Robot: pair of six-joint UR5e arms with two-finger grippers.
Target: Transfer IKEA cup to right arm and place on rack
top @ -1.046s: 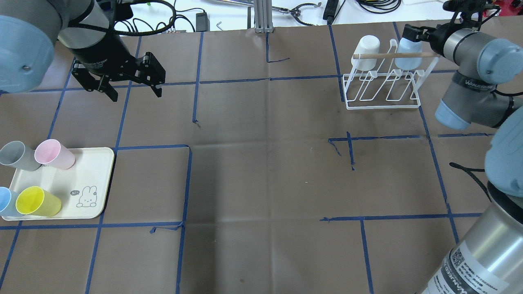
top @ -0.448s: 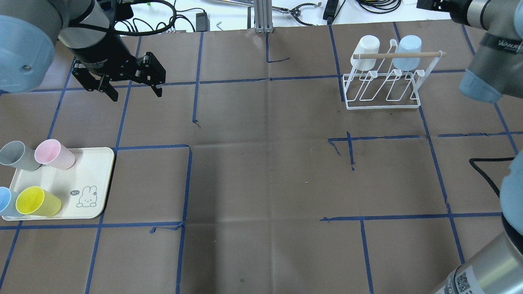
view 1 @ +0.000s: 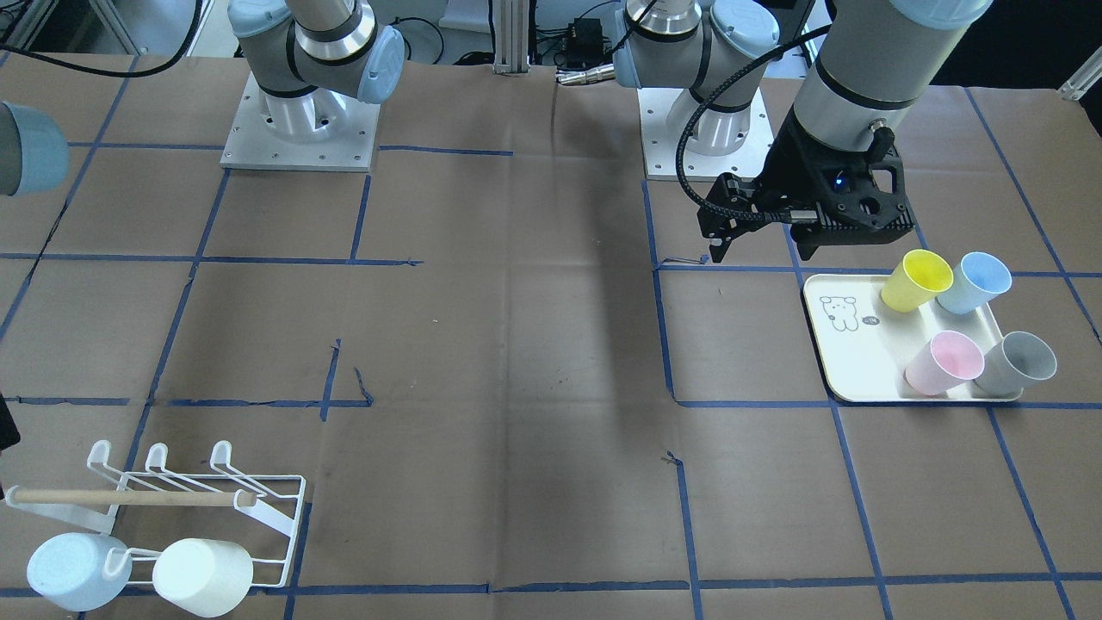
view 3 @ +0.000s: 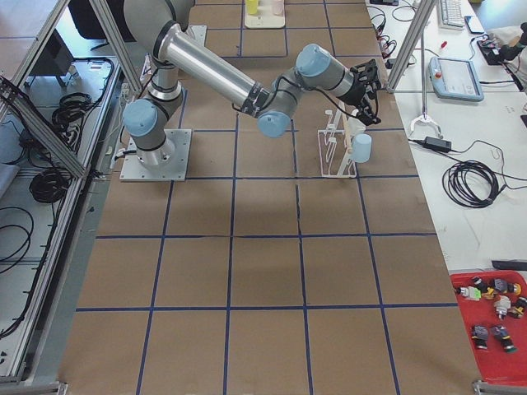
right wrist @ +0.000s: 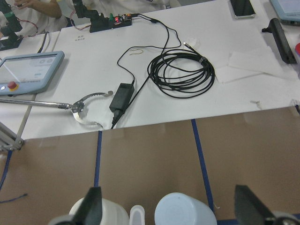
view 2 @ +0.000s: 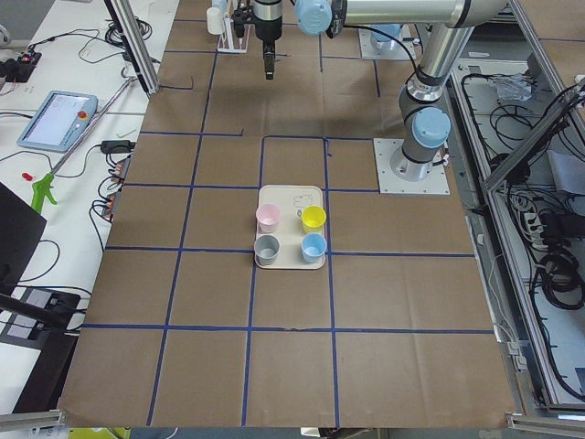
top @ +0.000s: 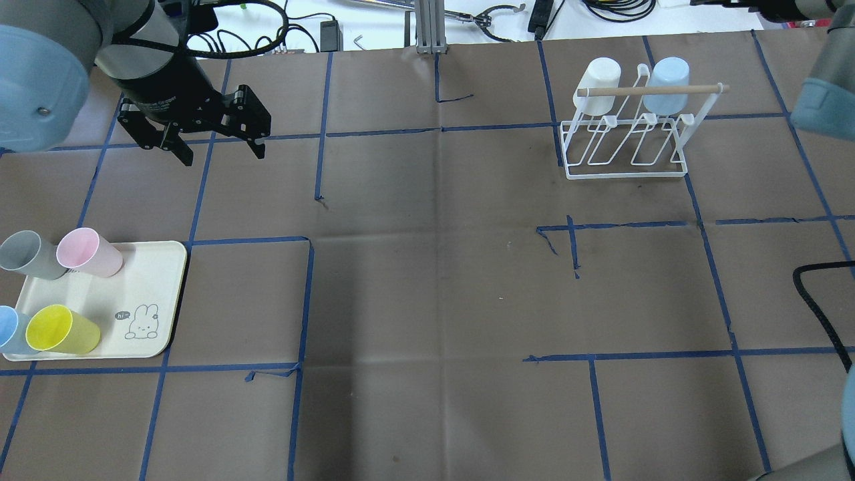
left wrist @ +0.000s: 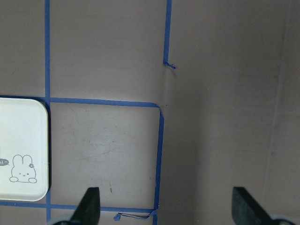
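The white wire rack (top: 624, 143) stands at the far right and also shows in the front view (view 1: 172, 508). A white cup (top: 600, 85) and a pale blue cup (top: 668, 83) hang upside down on it. My right gripper (right wrist: 169, 206) is open and empty. It is above and behind the rack, with both cup bottoms just below it. The right arm (top: 821, 80) shows at the top right edge. My left gripper (top: 220, 155) is open and empty, in the air beyond the tray (top: 127, 294).
The cream tray holds grey (top: 27, 254), pink (top: 87, 252), yellow (top: 60, 329) and blue (top: 10, 331) cups. A black cable (top: 818, 300) hangs at the right. Cables and a teach pendant (right wrist: 28, 70) lie on the white bench beyond the table.
My right gripper has let go of the pale blue cup on the rack and pulled up and back. The cup stays on the rack. The left arm has not moved.
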